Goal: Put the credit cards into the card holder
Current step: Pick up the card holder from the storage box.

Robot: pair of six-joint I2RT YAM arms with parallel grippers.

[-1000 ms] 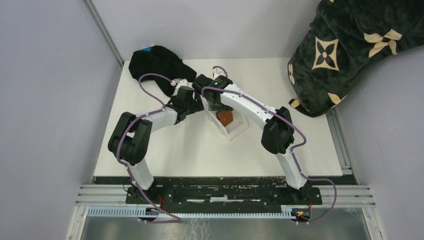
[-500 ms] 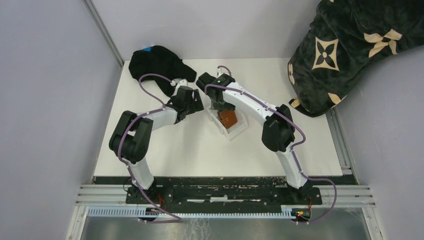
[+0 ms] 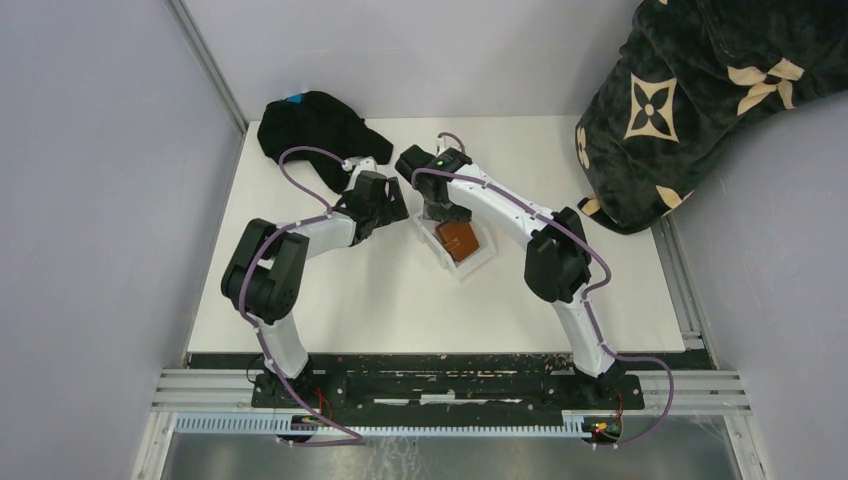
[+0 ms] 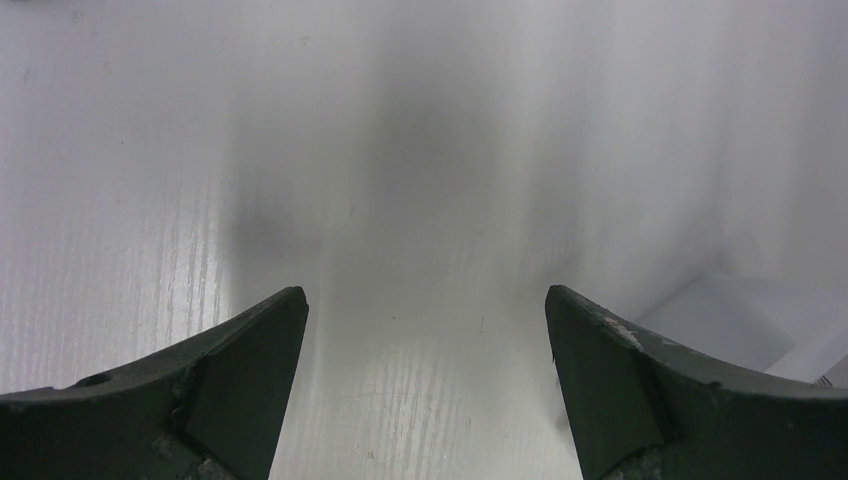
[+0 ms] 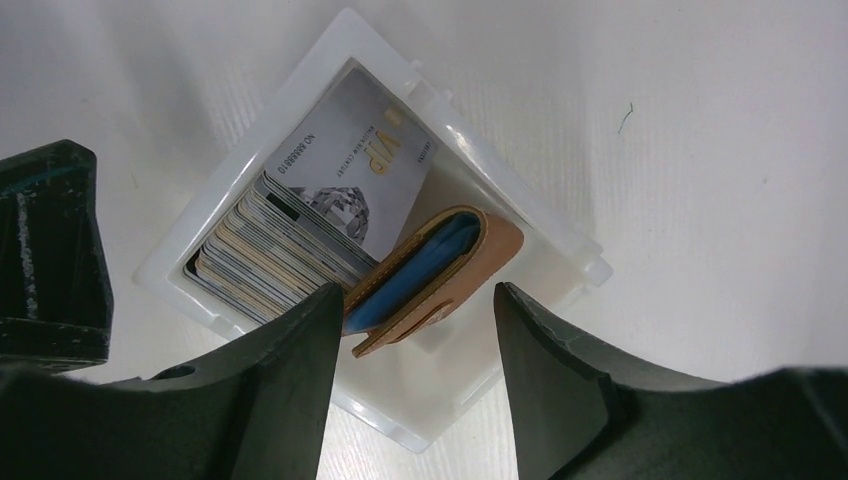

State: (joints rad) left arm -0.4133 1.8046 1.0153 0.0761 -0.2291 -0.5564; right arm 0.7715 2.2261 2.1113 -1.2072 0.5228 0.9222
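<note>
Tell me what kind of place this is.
Probably a robot lab test cell, not a home or shop: a white table boxed in by plain grey walls, the left arm and right arm bolted to a metal rail, and a tray of cards as props.

A matte white rectangular table top (image 3: 330, 300) fills the middle of the space, boxed in by plain pale grey walls (image 3: 90, 200) on the left, back and right. A thin grey metal post (image 3: 205, 65) runs along the far-left corner. A crumpled black cloth (image 3: 310, 125) lies at the table's far-left corner, and a dark plush blanket with cream flower motifs (image 3: 690, 90) hangs over the far-right corner. Silver aluminium rails (image 3: 700, 385) run along the near edge. The light is soft and even, with faint blurred shadows.
</note>
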